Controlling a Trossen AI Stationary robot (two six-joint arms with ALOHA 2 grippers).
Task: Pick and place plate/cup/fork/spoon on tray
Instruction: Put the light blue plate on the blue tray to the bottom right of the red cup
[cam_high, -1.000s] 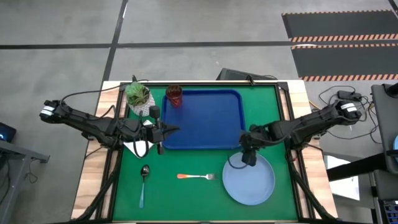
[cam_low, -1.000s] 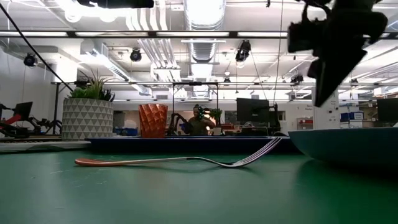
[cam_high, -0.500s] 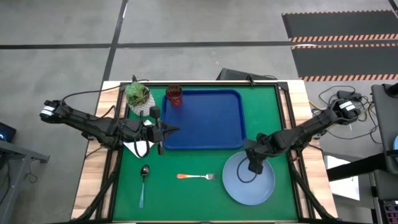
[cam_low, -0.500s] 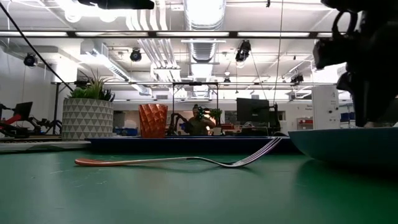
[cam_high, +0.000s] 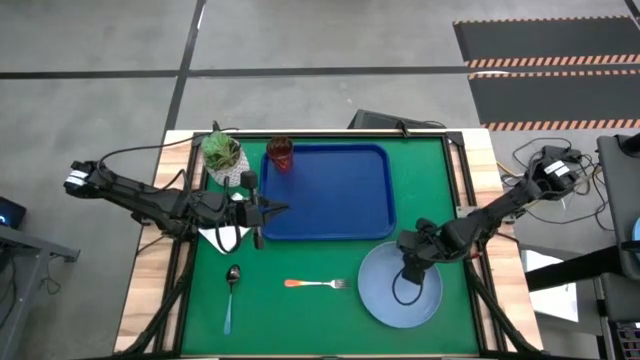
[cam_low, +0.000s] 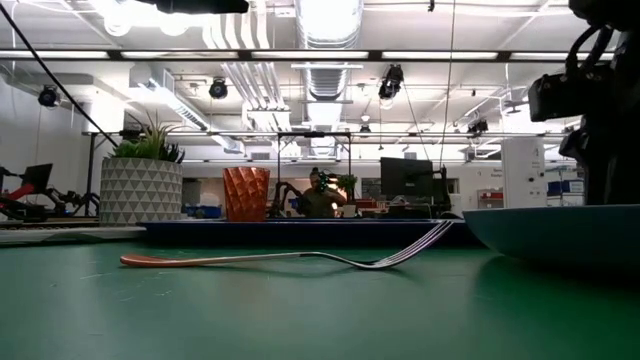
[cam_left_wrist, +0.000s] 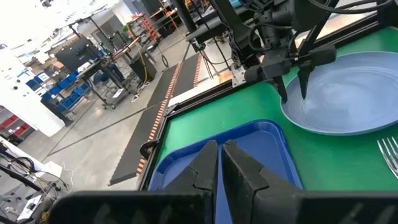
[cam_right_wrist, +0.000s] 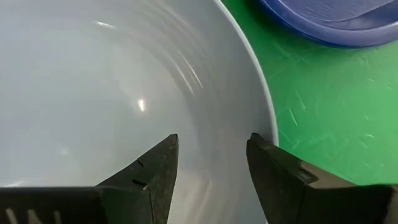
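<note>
Plate (cam_right_wrist: 93, 81), filling most of the right wrist frame: smooth, glossy light-blue, looks like plastic, soft highlights and faint concentric sheen near rim. Tray (cam_high: 330, 192), upper centre of high frame: deep-blue plastic, smooth, slight gloss on raised rim. Table mat (cam_high: 300, 310): green, matt, fine scuffs visible in right wrist frame's right side. Fork (cam_low: 290, 259), centre of low frame: shiny silver metal tines, orange handle, smooth. Spoon (cam_high: 231, 290), lower left of high frame: dark shiny metal bowl, light-blue smooth handle. Cup (cam_high: 281, 153): dark-red translucent, faceted surface. Table edges (cam_high: 150, 290): bare light wood. Right gripper (cam_right_wrist: 208, 171) fingers (cam_right_wrist: 152, 171): matt black, hard plastic look.
</note>
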